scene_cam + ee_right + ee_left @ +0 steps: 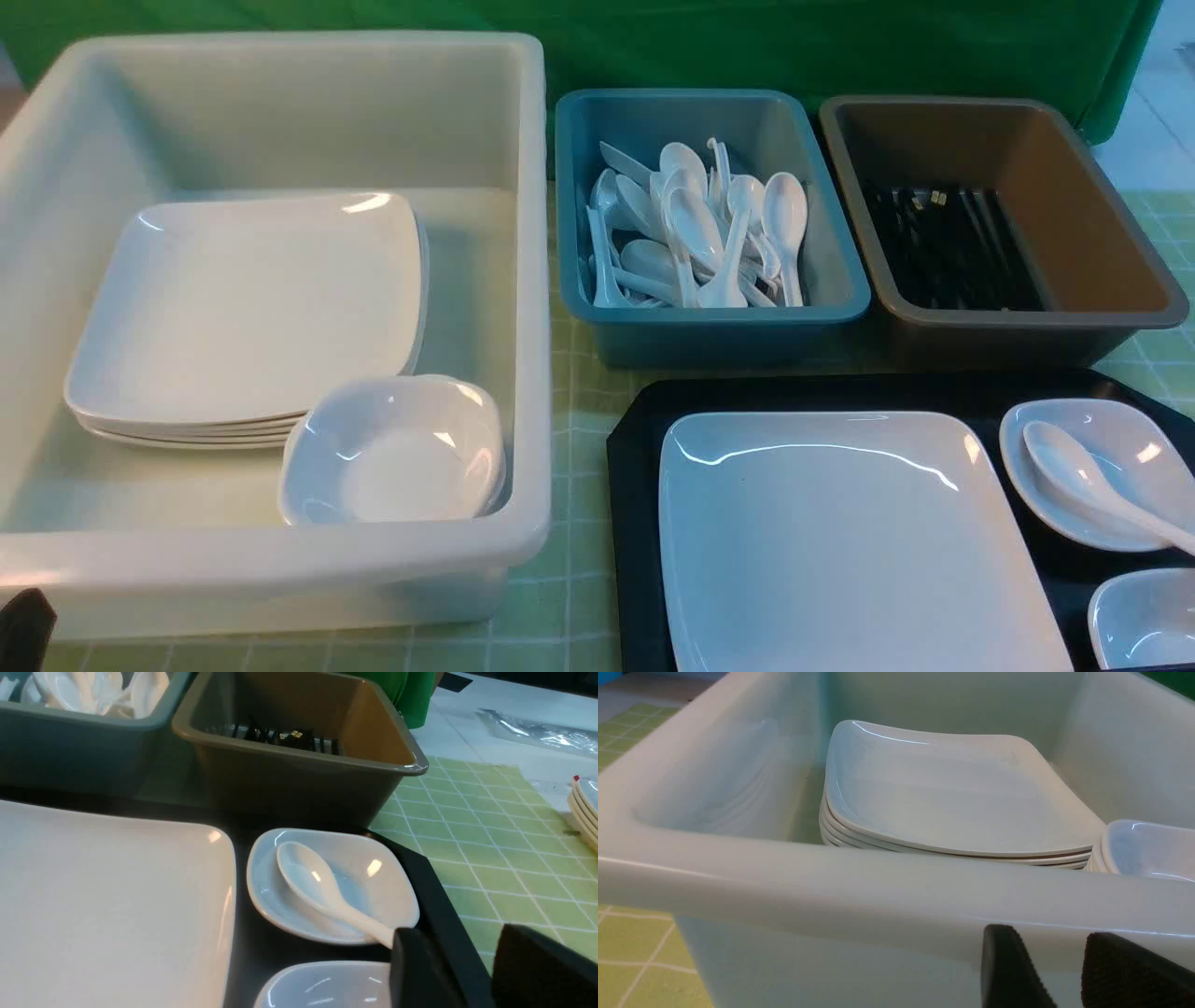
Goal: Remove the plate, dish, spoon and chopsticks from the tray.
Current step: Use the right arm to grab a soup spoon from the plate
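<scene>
Green checked cloth (579, 411), green backdrop (747, 47) behind; three tubs, with the tray (635, 448) front right.

White tub (532, 280) on the left holds stacked plates (243, 308) and nested small dishes (392, 448). Blue tub (709, 317) is full of white spoons; brown tub (1027, 322) holds chopsticks (943, 243). Both stand just beyond the tray's far rim. On the tray the plate (840, 541) fills the left part. A dish (1139, 457) beside it carries the spoon (1074, 467), handle over the near rim, with a second dish (1148, 616) nearer. Left gripper (1048, 947) sits low outside the white tub's near wall, fingers apart, empty. Right gripper (462, 947) hangs over the tray's right edge, fingers apart, one just by the spoon handle. Bare cloth lies right of the tray.
</scene>
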